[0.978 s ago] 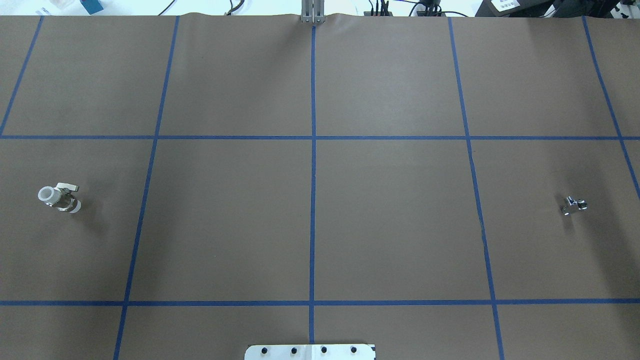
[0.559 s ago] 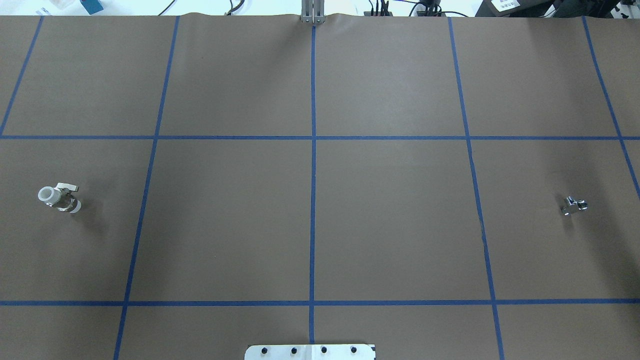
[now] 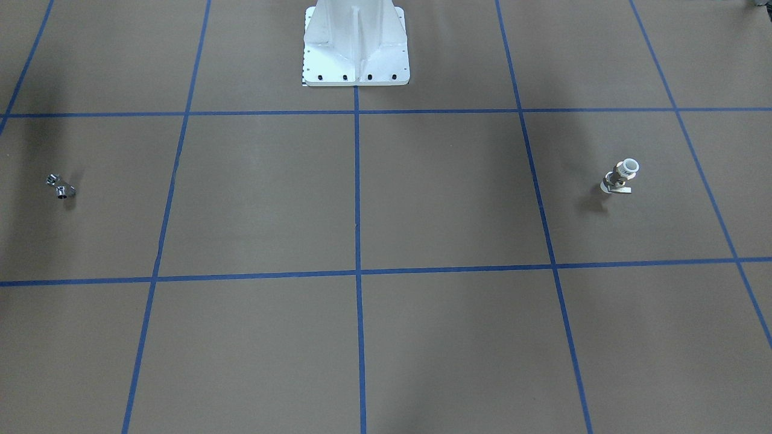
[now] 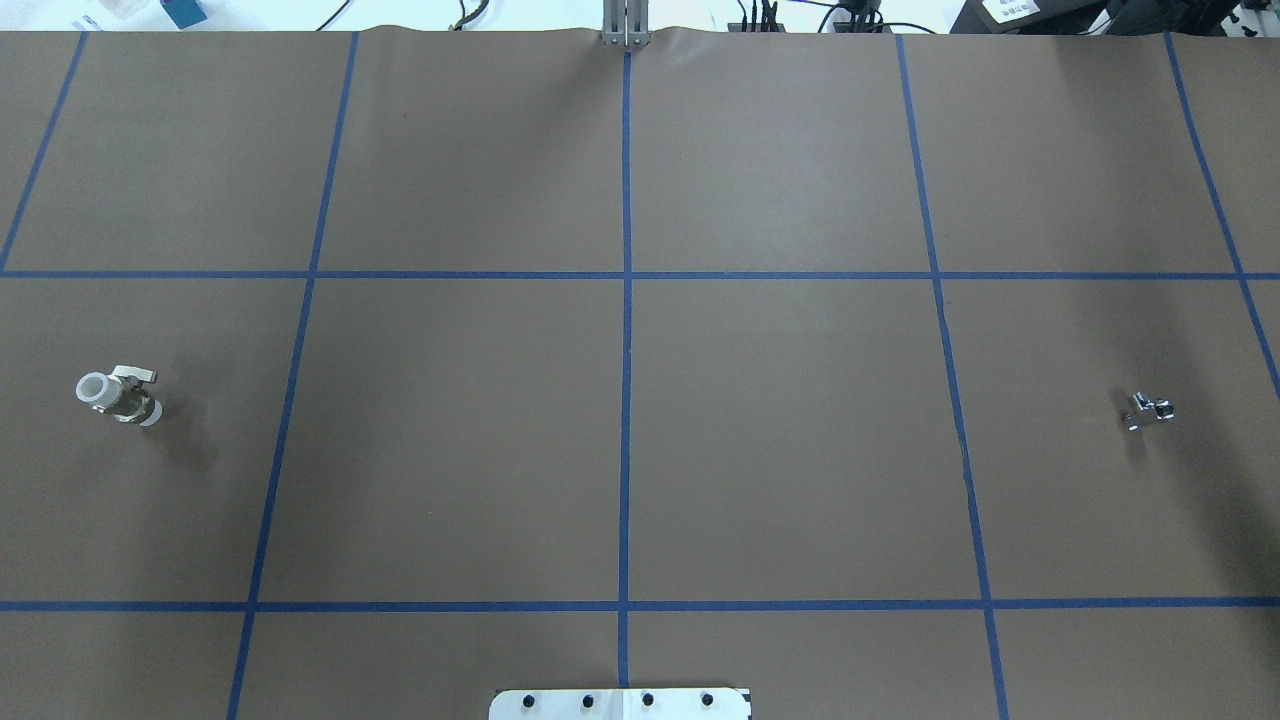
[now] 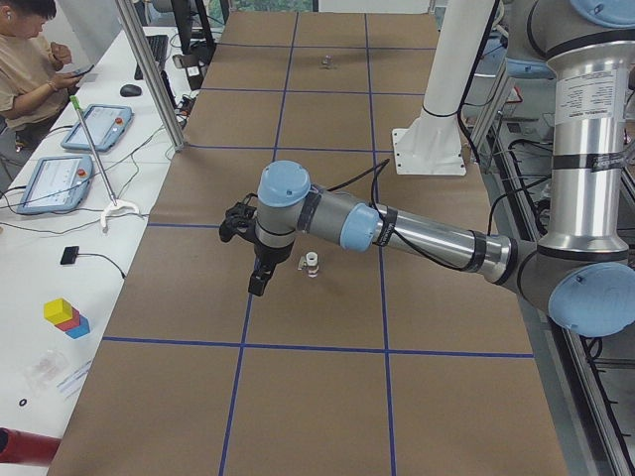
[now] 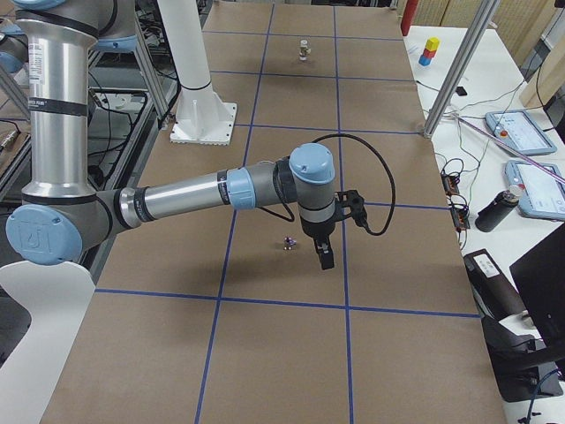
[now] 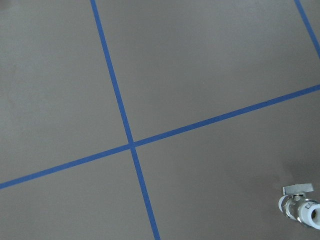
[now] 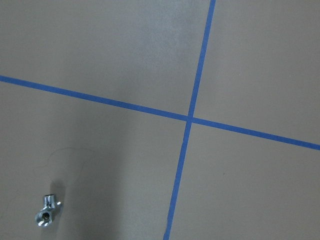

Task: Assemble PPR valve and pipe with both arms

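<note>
The PPR valve (image 4: 118, 395) stands on the brown table at the robot's left, white ring mouth up; it also shows in the front view (image 3: 621, 176), the left side view (image 5: 312, 265) and the left wrist view (image 7: 301, 207). The chrome pipe (image 4: 1148, 410) lies at the robot's right, also in the front view (image 3: 60, 186) and the right wrist view (image 8: 46, 210). The left gripper (image 5: 258, 283) hangs high above the table. The right gripper (image 6: 325, 256) hangs high above the table. Each shows only in a side view, so I cannot tell open or shut.
The white pedestal (image 3: 356, 42) stands at the robot's edge of the table. Blue tape lines (image 4: 626, 400) grid the brown table. A seated operator (image 5: 25, 59), tablets and an aluminium post (image 5: 149, 69) are beyond the table's far edge.
</note>
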`<state>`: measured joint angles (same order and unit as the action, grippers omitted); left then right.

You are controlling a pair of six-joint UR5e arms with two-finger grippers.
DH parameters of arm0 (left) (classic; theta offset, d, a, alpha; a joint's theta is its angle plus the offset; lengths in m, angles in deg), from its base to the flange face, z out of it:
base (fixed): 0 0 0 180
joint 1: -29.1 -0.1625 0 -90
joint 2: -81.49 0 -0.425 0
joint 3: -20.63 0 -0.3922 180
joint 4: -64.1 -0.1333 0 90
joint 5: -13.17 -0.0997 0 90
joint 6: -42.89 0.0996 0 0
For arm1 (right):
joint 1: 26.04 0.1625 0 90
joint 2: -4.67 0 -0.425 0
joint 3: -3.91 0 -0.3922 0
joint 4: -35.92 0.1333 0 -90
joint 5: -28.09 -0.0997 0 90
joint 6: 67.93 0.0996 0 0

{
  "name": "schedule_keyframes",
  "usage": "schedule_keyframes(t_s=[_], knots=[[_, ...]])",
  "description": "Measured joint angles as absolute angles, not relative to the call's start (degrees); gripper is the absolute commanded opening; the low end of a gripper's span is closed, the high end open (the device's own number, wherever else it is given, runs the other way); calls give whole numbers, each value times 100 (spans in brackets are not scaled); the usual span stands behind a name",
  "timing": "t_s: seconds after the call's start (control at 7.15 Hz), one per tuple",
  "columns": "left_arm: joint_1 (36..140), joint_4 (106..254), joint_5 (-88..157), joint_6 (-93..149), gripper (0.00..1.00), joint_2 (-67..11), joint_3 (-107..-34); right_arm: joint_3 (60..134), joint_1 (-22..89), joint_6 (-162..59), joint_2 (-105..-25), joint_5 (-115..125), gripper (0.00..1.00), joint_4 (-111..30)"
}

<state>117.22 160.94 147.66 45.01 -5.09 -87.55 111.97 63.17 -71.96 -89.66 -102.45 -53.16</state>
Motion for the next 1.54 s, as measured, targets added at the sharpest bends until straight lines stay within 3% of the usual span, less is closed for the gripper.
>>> schedule_keyframes(t_s=[0.98,1.54], knots=[[9083,18135,13902,449,100,-85,-8663,10994,6018,-6992,-8992,-10427,100,-4959],[8185,18256,13179,-259,100,-36,-8598,10994,6018,-6995,-9013,-10430,100,-4959]])
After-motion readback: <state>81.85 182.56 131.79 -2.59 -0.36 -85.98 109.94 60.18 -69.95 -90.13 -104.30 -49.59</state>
